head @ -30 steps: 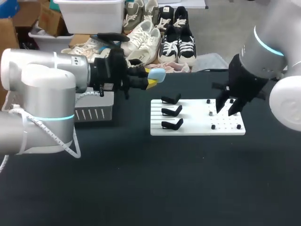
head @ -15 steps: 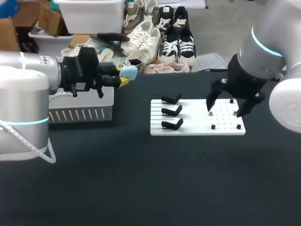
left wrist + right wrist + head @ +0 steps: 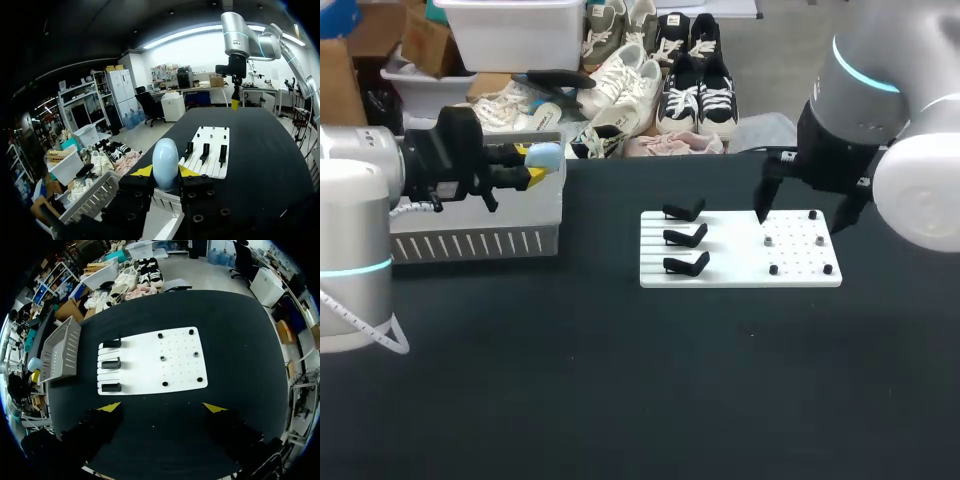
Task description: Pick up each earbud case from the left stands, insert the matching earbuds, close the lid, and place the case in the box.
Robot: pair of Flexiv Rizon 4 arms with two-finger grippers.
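Motion on both sides marks this moment. Our left gripper [image 3: 534,165] has swung away from the white board [image 3: 730,262] over the last second and now hangs over the right end of the box [image 3: 480,243], at the table's left side. It is clamped on the pale blue earbud case [image 3: 545,155], which sits between the two yellow tips. The left wrist view confirms this: the case [image 3: 165,162] stands upright between the fingers, gripped from both sides, with the box [image 3: 95,197] under and beside it. The case looks closed, though from these angles we cannot be sure the lid is fully seated.

Our right gripper [image 3: 803,210] has meanwhile risen off the board's peg side and now hovers above it. Its fingers are spread wide with nothing between them, as the right wrist view shows [image 3: 161,407].

All three black stands [image 3: 685,237] on the board are bare. We judge that this case has reached the last step, release into the box. With no case left on the stands, it may well be the final one.
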